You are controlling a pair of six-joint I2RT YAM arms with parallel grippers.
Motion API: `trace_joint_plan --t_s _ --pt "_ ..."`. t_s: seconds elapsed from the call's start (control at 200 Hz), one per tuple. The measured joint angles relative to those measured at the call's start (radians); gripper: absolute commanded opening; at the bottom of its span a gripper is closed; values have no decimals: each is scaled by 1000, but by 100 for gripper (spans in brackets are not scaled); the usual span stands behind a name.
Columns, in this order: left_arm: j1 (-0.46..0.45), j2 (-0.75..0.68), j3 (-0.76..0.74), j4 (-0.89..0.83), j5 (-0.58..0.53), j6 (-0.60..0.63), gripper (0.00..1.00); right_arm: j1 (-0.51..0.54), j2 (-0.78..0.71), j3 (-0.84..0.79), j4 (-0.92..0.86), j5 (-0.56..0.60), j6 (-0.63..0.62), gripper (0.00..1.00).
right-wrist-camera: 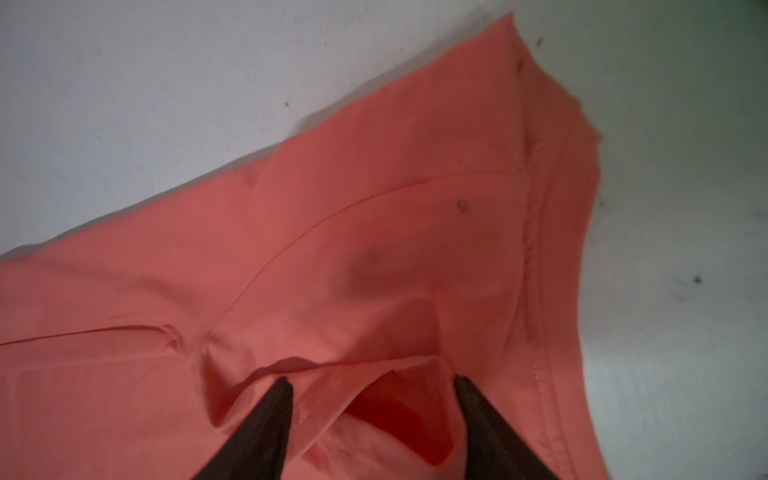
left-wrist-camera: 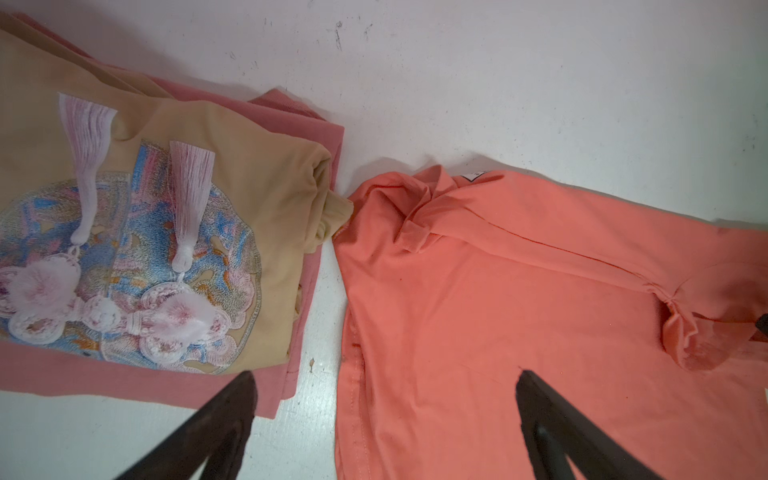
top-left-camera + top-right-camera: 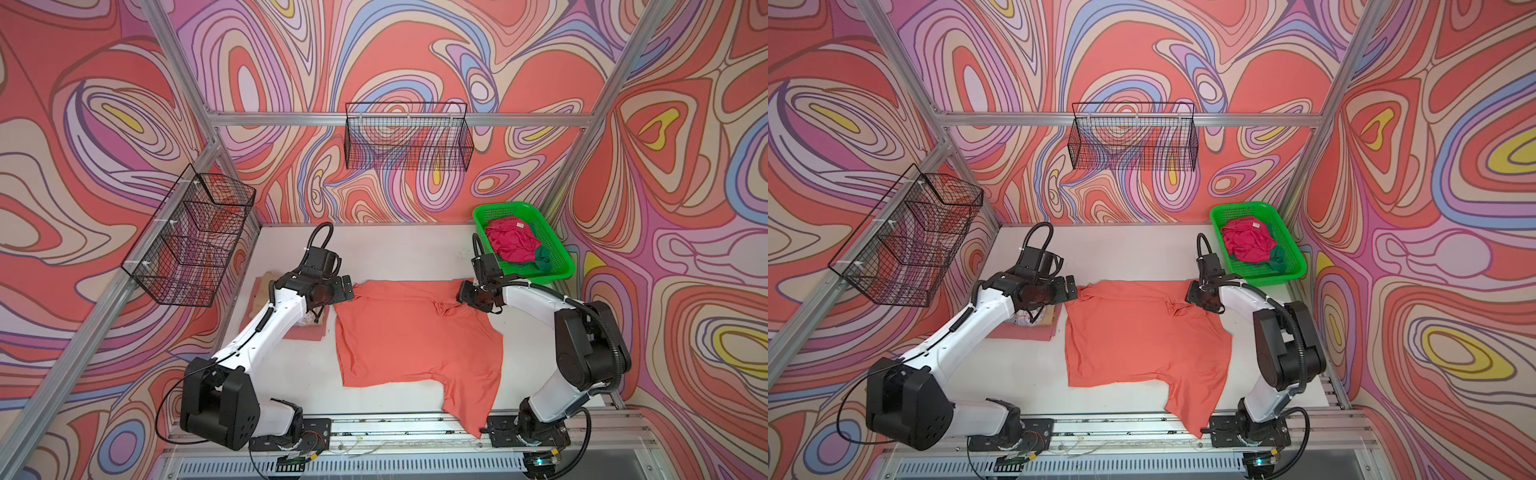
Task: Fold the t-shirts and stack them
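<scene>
Swirl-patterned walls (image 3: 415, 62) are enclosing the white worktop (image 3: 395, 253). A plain coral-orange cloth t-shirt (image 3: 415, 332) is lying spread at its middle, a green plastic basket (image 3: 505, 208) farther back. The left claw (image 2: 386, 374) is gaping wide; the right claw (image 1: 372, 380) is hanging half-open over it.

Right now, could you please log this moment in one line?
coral shirt: spread out | left gripper: open | right gripper: open, over its fold

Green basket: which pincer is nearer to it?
Right. The right pincer sits close by the green basket, over the coral shirt's far corner; the left pincer is across the shirt, beside the folded stack.
</scene>
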State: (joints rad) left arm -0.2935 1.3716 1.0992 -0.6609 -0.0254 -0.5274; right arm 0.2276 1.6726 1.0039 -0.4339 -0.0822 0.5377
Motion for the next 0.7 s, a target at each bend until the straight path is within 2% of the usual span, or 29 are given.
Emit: trace_joint_plan --t_s 0.326,0.701 --pt "0 0 -1 0 8 0 99 1 -117 -169 106 -163 -2 62" --pt "0 -2 -3 1 23 0 99 3 -256 -334 157 -270 -9 61"
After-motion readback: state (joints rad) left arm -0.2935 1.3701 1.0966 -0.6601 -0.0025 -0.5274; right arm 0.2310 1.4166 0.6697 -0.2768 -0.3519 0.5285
